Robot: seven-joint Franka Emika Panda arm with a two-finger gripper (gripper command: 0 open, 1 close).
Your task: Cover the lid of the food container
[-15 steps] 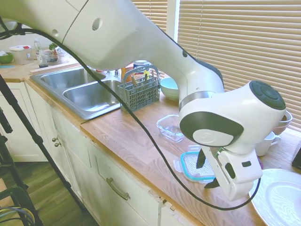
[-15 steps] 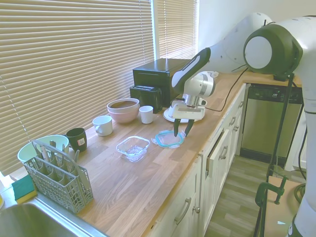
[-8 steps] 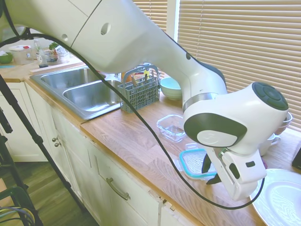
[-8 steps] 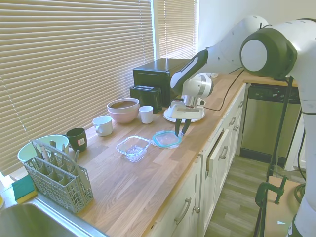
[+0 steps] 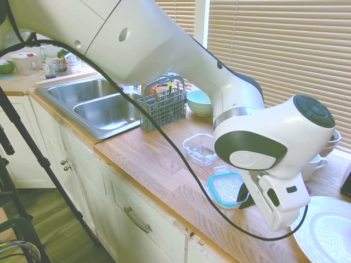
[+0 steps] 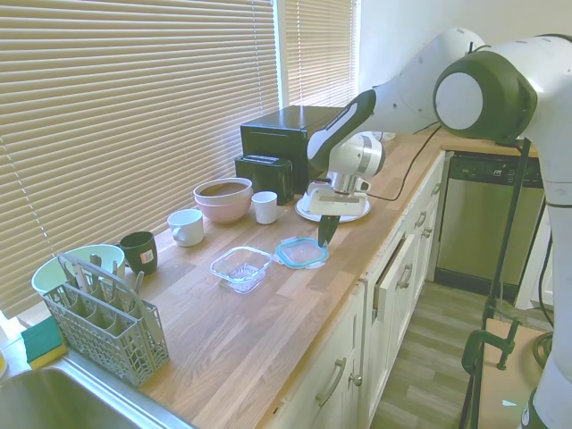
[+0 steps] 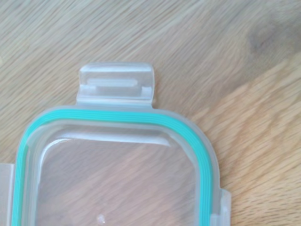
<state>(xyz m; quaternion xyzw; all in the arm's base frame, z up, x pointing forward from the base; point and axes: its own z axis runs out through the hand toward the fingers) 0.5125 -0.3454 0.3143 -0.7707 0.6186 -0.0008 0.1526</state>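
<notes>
Wooden countertop point(image 6: 268, 313) runs the whole length of the kitchen, with a steel double sink point(image 5: 101, 109) at one end and a black appliance point(image 6: 281, 147) up by the blinds. Next biggest is the white plate point(image 5: 329, 233), sitting just beside the arm's wrist. A grey cutlery basket point(image 5: 163, 107) stands next to the sink with a pale green bowl point(image 5: 198, 101) right behind it. Near the blinds there's a pinkish bowl point(image 6: 223, 198), two white mugs point(image 6: 186, 226) and a dark cup point(image 6: 138, 251).

The food container point(image 6: 240, 266) sits empty and uncovered out on the open counter. The lid point(image 6: 300, 252) lies flat on the wood just beside it, not touching it as far as I can see. The gripper point(image 6: 325, 236) is down at the lid's edge on the side away from the container, fingers drawn in close together on that rim, looks like it's pinching it. Wrist view shows the teal seal, the lid's clear middle and parts of three clear snap tabs point(image 7: 116, 84) against the wood grain.
</notes>
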